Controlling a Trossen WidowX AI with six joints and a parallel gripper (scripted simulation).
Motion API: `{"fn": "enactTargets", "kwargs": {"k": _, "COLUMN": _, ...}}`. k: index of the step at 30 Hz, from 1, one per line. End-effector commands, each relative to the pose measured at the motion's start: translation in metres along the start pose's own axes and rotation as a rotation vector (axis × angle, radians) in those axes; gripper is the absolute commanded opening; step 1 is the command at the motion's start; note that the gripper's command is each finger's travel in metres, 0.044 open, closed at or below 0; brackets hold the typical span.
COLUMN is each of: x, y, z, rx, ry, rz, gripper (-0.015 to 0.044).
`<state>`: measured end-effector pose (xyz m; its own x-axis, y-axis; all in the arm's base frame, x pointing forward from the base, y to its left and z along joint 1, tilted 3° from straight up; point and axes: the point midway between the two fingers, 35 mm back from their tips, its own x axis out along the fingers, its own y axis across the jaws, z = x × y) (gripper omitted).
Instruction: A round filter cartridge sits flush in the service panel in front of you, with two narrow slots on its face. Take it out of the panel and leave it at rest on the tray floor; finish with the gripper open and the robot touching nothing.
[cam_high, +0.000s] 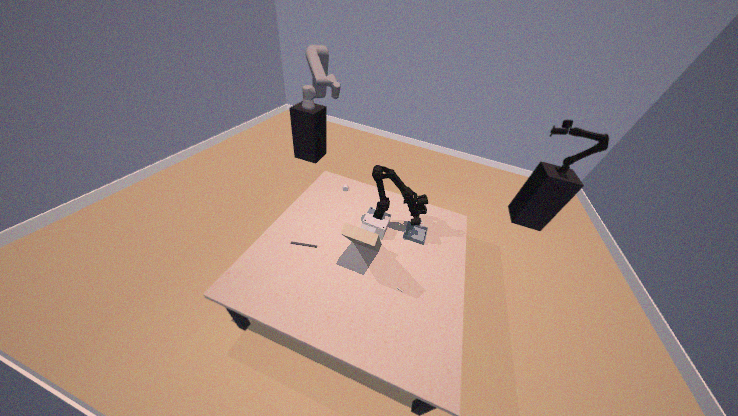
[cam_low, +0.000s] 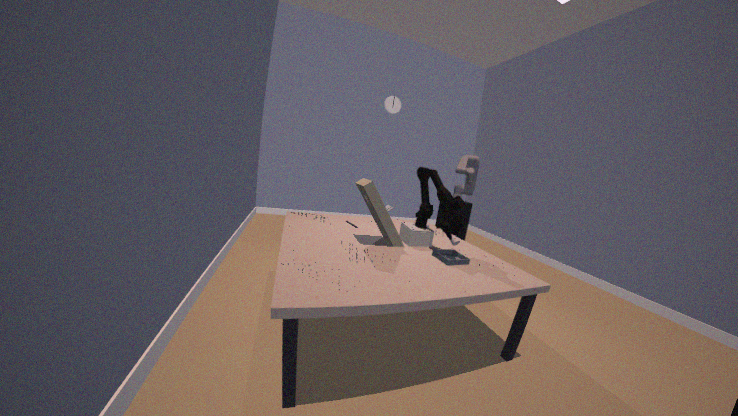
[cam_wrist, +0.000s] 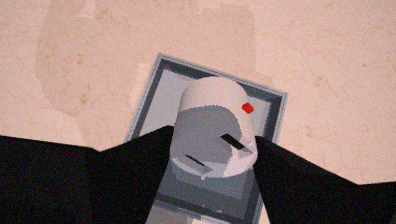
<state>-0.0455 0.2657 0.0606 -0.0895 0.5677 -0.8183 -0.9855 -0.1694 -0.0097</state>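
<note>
My gripper (cam_high: 416, 220) (cam_low: 453, 237) (cam_wrist: 212, 138) is shut on the round filter cartridge (cam_wrist: 207, 122) (cam_low: 455, 241). The cartridge is pale, with two dark slots on its face toward the wrist camera and a red mark on its side. It is held over the blue-grey tray (cam_high: 413, 239) (cam_low: 457, 262) (cam_wrist: 281, 114), out of the panel. It looks slightly above the tray; whether its lower end touches the floor cannot be seen. The service panel (cam_high: 361, 236) (cam_low: 379, 211) leans beside the arm's base, its opening hidden.
The white box under the arm's base (cam_high: 374, 222) (cam_low: 417, 235) stands between panel and tray. A dark rod (cam_high: 303, 244) (cam_low: 351, 224) lies beyond the panel. A small white object (cam_high: 345, 188) is near the table's far corner. Two other arms stand on pedestals off the table.
</note>
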Motion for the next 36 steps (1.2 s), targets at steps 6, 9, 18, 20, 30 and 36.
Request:
{"fn": "enactTargets", "kwargs": {"k": 6, "x": 0.028, "y": 0.001, "z": -0.013, "rx": 0.003, "ry": 0.002, "rz": -0.003, "gripper": 0.0}}
{"fn": "enactTargets", "kwargs": {"k": 9, "x": 0.037, "y": 0.001, "z": -0.019, "rx": 0.003, "ry": 0.003, "rz": -0.003, "gripper": 0.0}}
{"fn": "enactTargets", "kwargs": {"k": 18, "x": 0.06, "y": 0.001, "z": -0.038, "rx": 0.003, "ry": 0.004, "rz": -0.003, "gripper": 0.0}}
{"fn": "enactTargets", "kwargs": {"k": 20, "x": 0.061, "y": 0.001, "z": -0.039, "rx": 0.003, "ry": 0.004, "rz": -0.003, "gripper": 0.0}}
{"fn": "enactTargets", "kwargs": {"k": 30, "x": 0.058, "y": 0.001, "z": -0.037, "rx": -0.002, "ry": 0.011, "rz": 0.001, "gripper": 0.0236}}
{"fn": "enactTargets", "kwargs": {"k": 36, "x": 0.058, "y": 0.001, "z": -0.037, "rx": -0.002, "ry": 0.011, "rz": 0.001, "gripper": 0.0394}}
